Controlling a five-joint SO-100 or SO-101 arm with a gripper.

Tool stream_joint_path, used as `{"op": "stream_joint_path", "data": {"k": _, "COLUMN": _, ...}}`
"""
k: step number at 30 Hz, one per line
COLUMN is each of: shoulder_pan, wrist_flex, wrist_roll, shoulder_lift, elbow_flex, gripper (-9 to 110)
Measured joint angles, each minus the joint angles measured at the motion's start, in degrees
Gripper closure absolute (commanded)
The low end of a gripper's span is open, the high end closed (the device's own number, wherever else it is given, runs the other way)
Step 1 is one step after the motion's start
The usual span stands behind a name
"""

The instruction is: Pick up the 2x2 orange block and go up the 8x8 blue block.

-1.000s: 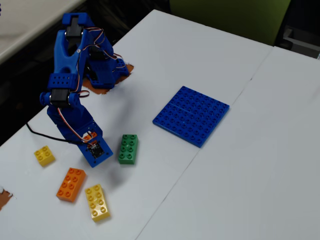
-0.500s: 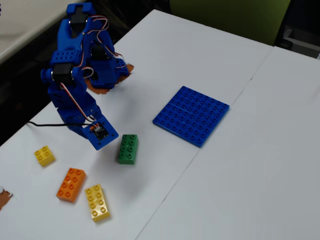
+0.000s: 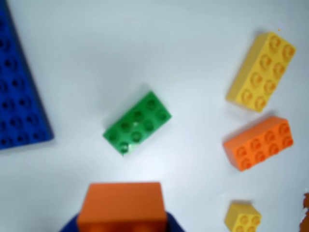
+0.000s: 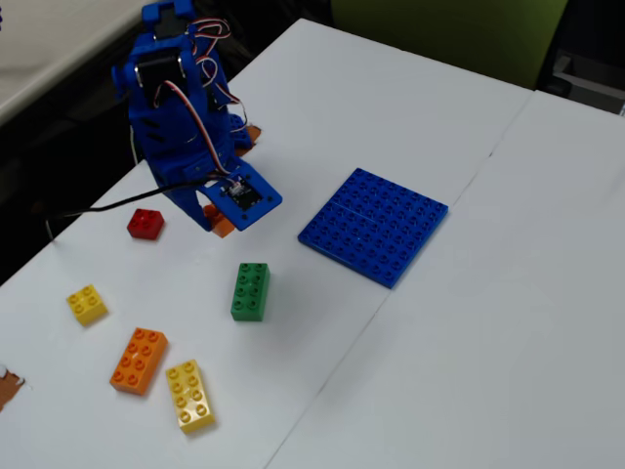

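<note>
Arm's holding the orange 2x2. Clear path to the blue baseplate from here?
Probably yes. The gripper holds the 2x2 orange block above the table, and the bare table lies between it and the 8x8 blue block. The green brick sits off that line, nearer the camera.

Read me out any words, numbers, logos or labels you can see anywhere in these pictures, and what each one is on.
No readable text in either view.
Stud tops of the green brick and blue baseplate: any embossing too blurred to read.
Small board on the gripper: too small to read.
</note>
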Motion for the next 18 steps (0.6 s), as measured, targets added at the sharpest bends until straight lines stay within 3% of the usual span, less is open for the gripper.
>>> {"op": "stream_joint_path", "data": {"k": 18, "shoulder_pan": -21.8, "wrist_flex": -1.1, "wrist_roll": 16.0, "shoulder_lift": 0.0, "elbow_flex": -4.9, "gripper": 101}}
